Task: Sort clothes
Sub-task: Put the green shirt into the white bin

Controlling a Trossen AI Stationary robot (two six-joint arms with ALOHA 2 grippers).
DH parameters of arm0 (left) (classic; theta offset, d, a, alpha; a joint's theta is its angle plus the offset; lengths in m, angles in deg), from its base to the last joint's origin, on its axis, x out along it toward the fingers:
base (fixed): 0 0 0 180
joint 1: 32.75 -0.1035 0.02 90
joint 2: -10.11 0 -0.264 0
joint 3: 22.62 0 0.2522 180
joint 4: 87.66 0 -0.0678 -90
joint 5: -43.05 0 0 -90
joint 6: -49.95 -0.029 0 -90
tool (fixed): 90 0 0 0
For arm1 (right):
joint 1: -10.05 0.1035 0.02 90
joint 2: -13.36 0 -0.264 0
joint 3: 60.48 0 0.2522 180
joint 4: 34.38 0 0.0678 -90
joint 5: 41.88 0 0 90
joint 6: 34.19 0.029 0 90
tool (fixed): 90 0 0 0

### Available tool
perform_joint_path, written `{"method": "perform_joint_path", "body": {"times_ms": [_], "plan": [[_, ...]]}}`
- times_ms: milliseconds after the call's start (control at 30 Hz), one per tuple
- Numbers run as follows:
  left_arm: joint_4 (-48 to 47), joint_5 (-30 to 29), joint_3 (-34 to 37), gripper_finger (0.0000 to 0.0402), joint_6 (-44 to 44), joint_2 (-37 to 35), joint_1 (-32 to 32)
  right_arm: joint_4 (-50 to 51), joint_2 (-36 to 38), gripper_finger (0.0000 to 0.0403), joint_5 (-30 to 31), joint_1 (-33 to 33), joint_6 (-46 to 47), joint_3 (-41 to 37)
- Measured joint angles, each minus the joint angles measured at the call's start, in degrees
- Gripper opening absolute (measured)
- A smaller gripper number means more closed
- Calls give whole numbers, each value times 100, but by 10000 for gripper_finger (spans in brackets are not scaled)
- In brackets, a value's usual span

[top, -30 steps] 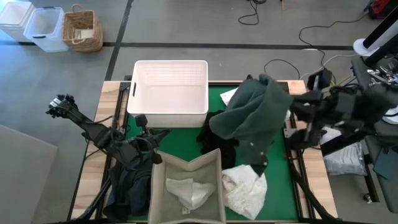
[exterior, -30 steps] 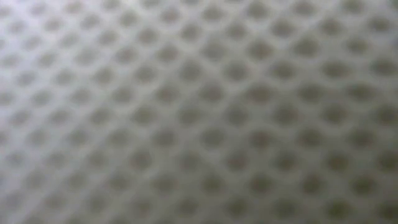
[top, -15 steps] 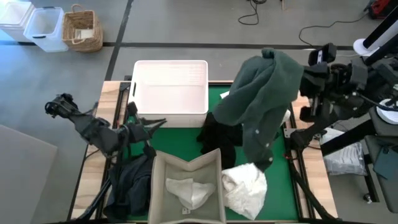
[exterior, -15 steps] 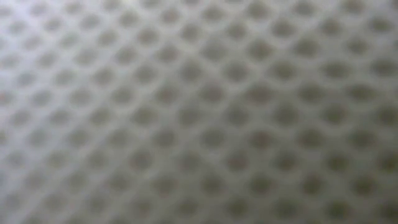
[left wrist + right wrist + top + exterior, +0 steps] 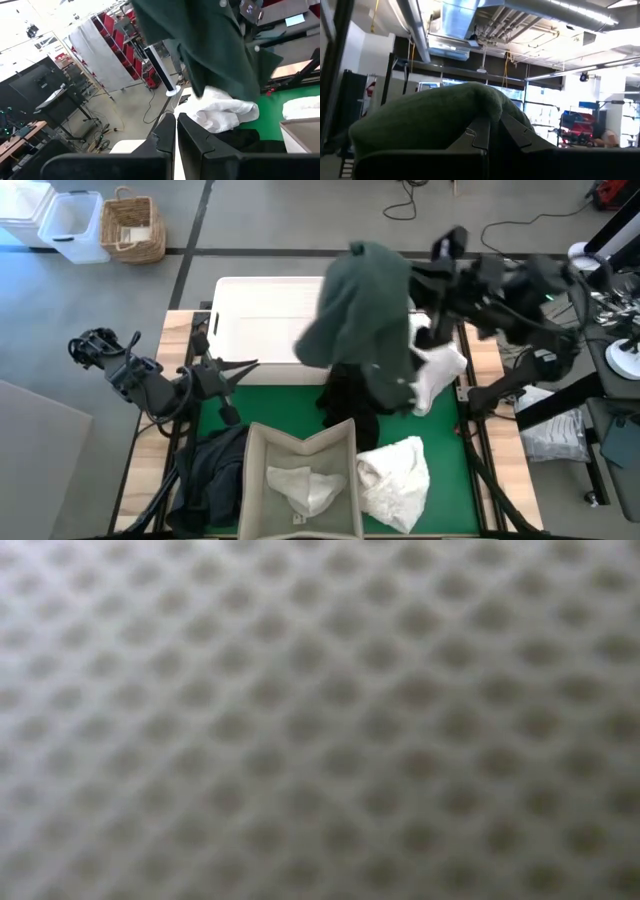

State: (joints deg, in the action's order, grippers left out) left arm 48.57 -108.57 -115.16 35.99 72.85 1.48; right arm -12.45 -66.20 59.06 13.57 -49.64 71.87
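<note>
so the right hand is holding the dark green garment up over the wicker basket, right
Not quite. The right hand is shut on the dark green garment, but holds it up over the white basket on the table, as the high view shows.

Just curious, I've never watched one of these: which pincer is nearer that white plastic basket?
Left. The left pincer is shut just beside the white plastic basket's front wall; the right pincer, lifting the dark green garment, sits past its right edge.

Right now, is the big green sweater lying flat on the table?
No, the green sweater hangs in the air from the right hand, above the white basket.
</note>
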Motion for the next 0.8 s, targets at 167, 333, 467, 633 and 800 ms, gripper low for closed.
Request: {"method": "perform_joint_path", "body": {"times_ms": [167,333,467,633,800], "plan": [[-237,0,45,0,245,9,296,122,-733,9,-668,-838,559,893],[-366,-278,41,0,418,7,877,-50,-1471,9,-1243,-1644,1190,1652],[-408,-497,43,0,623,4,1395,-1030,-1826,9,-1683,-2309,2170,1536],[-475,-541,59,0,1018,83,1945,-1776,-2304,9,-2202,-3078,3307,1628],[-486,-556,65,0,1181,287,2271,-2491,-2811,9,-2372,-3606,4129,1643]]}}
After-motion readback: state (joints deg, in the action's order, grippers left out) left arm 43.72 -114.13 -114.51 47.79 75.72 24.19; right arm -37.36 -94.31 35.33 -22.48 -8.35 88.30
